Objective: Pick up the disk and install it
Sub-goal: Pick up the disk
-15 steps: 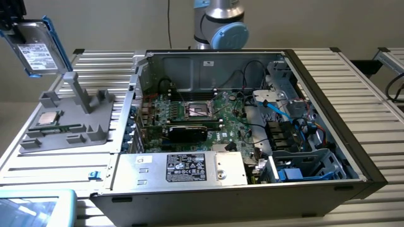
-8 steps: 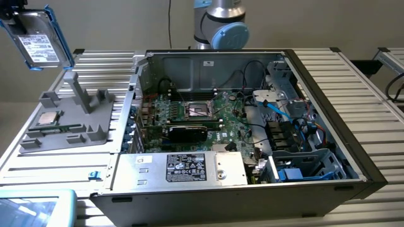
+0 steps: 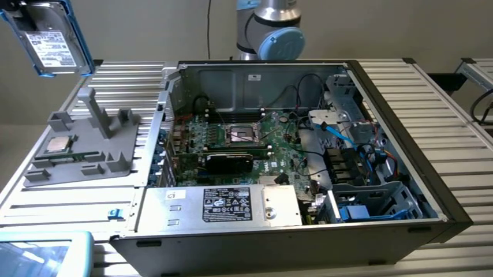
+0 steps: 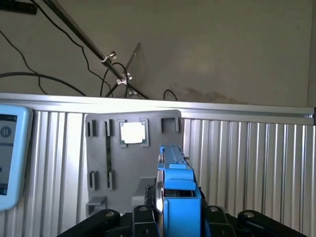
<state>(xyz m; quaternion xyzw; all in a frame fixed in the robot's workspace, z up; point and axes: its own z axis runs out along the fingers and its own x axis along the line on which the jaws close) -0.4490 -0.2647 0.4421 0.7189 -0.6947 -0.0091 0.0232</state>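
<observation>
disk (image 4: 174, 163) in pincer (image 4: 177, 215), ribbed table (image 4: 247, 163), wall (image 4: 222, 49)

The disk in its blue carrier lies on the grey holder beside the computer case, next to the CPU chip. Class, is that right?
No. The disk is not lying on the grey holder: the gripper holds it up in the air, off the holder, as the exterior view shows. The CPU chip does sit on that holder, beside the computer case.

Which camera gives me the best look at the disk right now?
The exterior view: the disk hangs in the air at that view's upper left, its white label and blue carrier frame facing the camera. The wrist view shows the disk edge-on, mostly blue frame, with the label hidden.
</observation>
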